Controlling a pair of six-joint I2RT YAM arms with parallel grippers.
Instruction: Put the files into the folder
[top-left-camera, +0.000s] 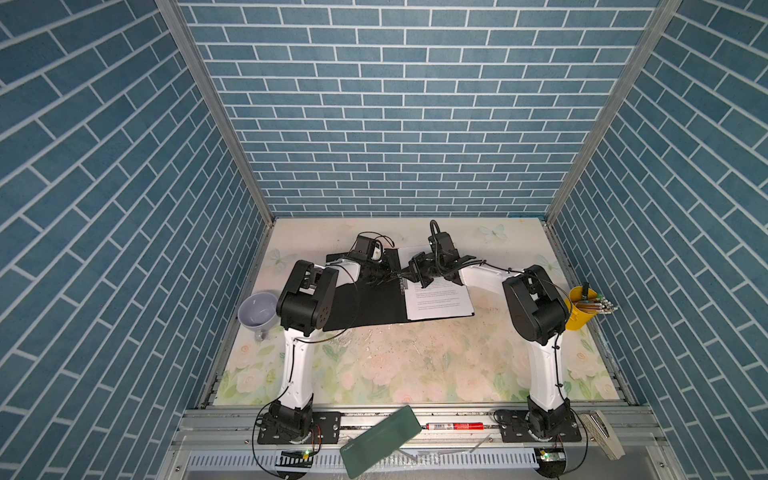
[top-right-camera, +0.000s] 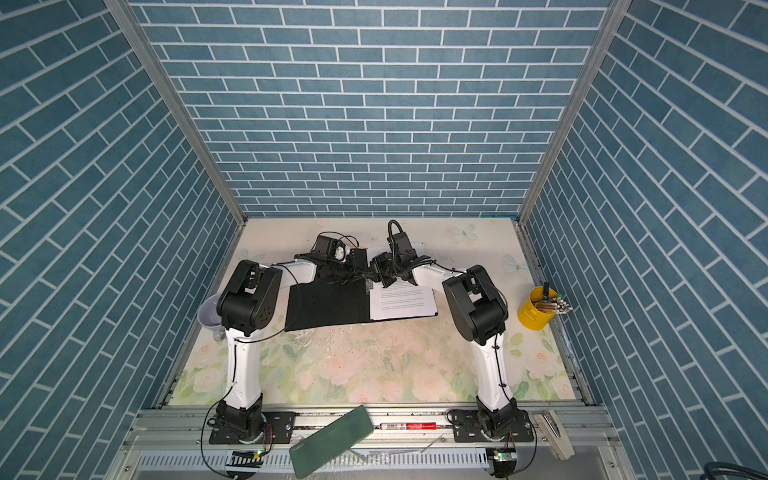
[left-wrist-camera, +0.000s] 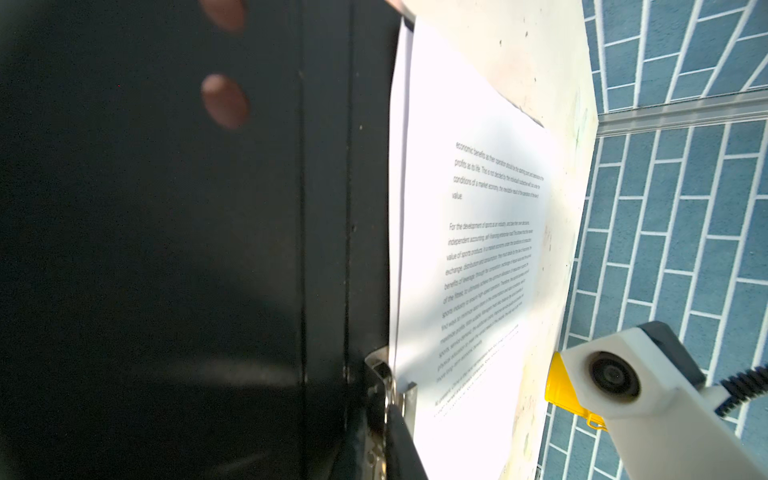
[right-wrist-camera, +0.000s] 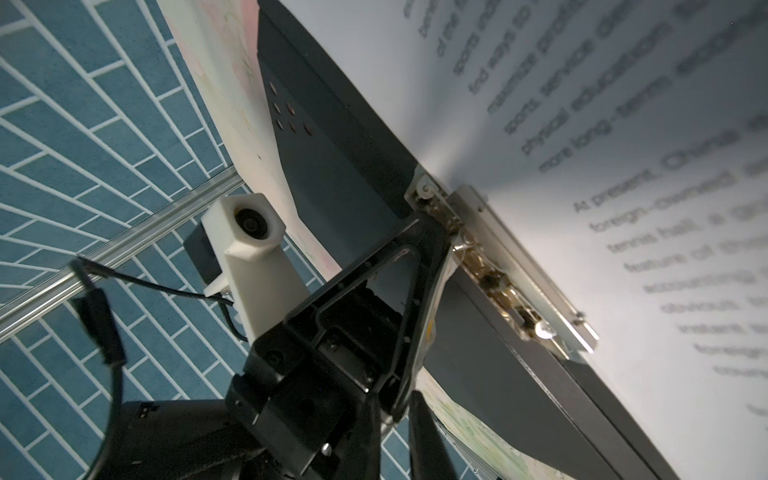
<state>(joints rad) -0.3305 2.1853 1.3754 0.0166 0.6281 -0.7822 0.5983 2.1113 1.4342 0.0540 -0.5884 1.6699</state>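
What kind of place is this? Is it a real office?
Probably not: it looks like a robot test booth. Brick-print walls close in a flowery table, the left arm and right arm are bolted to a metal rail, and an open folder lies there.

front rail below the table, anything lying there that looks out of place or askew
Yes. A dark green slab lies diagonally across the front rail, its near end past the rail's front edge. A red marker lies loose beside it. Neither is on the table.
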